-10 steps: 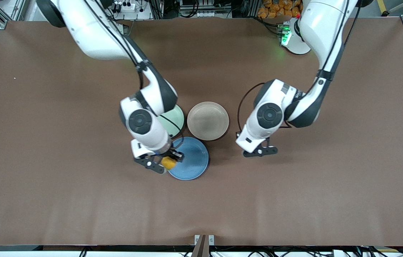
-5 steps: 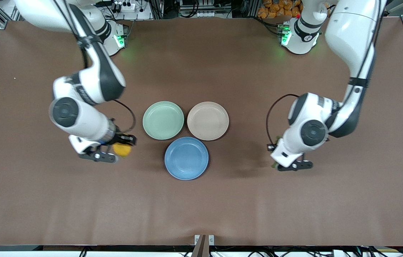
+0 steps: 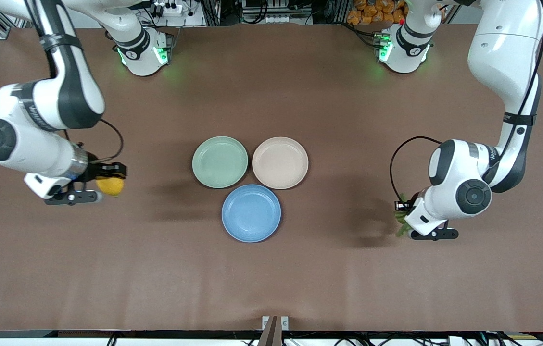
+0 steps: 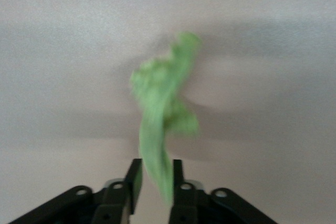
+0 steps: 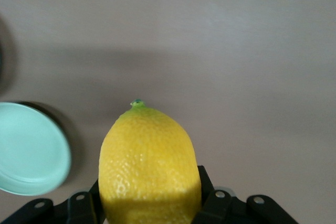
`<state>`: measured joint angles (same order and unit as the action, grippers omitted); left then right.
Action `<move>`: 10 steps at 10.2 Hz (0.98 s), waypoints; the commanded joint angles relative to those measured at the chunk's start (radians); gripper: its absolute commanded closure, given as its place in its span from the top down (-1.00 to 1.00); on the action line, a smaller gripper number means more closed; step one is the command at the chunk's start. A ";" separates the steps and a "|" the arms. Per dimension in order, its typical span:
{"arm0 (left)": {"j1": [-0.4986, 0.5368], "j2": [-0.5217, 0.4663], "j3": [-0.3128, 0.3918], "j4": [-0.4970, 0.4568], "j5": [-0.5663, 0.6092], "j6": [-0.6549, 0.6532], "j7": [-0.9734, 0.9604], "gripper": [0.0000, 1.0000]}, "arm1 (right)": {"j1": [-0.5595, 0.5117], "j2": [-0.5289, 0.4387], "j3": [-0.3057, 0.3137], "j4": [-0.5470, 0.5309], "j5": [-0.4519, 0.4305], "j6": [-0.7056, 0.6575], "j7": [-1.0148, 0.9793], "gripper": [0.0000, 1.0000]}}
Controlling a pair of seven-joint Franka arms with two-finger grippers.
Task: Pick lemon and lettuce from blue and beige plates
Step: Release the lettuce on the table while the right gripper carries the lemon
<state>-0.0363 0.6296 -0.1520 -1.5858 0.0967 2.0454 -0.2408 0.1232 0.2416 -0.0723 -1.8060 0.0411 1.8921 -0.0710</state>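
Observation:
The yellow lemon [image 3: 110, 186] [image 5: 149, 166] sits between the fingers of my right gripper [image 3: 107, 184] [image 5: 151, 190], which is shut on it over bare table toward the right arm's end. The green lettuce [image 3: 401, 223] [image 4: 163, 103] hangs from my left gripper [image 3: 408, 222] [image 4: 156, 170] over bare table toward the left arm's end. Those jaws stand apart, with the leaf against one finger and a gap at the other. The blue plate [image 3: 251, 213] and the beige plate [image 3: 280, 162] lie bare at the table's middle.
A mint-green plate [image 3: 220, 162] [image 5: 29, 150] lies beside the beige plate, toward the right arm's end. Both arm bases [image 3: 139, 45] [image 3: 403, 43] stand along the table's back edge. Brown table cloth surrounds the plates.
Both arms swung outward from the plates, the right one carrying the lemon, the left one the lettuce. The left gripper's jaws have parted around the leaf.

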 commanded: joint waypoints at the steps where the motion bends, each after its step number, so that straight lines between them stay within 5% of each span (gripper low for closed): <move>1: 0.006 -0.008 -0.014 -0.006 0.009 0.004 -0.006 1.00 | -0.025 -0.025 -0.053 -0.068 -0.010 0.039 -0.154 -0.42; 4: 0.006 -0.101 -0.015 -0.095 0.006 0.007 -0.028 1.00 | -0.048 0.024 -0.058 -0.125 -0.010 0.164 -0.194 -0.46; 10: 0.050 -0.545 -0.021 -0.507 -0.041 0.038 -0.040 1.00 | -0.060 0.135 -0.064 -0.346 -0.009 0.620 -0.194 -0.46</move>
<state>-0.0094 0.2294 -0.1627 -1.9464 0.0793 2.0493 -0.2701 0.0848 0.3592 -0.1439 -2.1226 0.0394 2.4442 -0.2517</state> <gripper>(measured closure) 0.000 0.348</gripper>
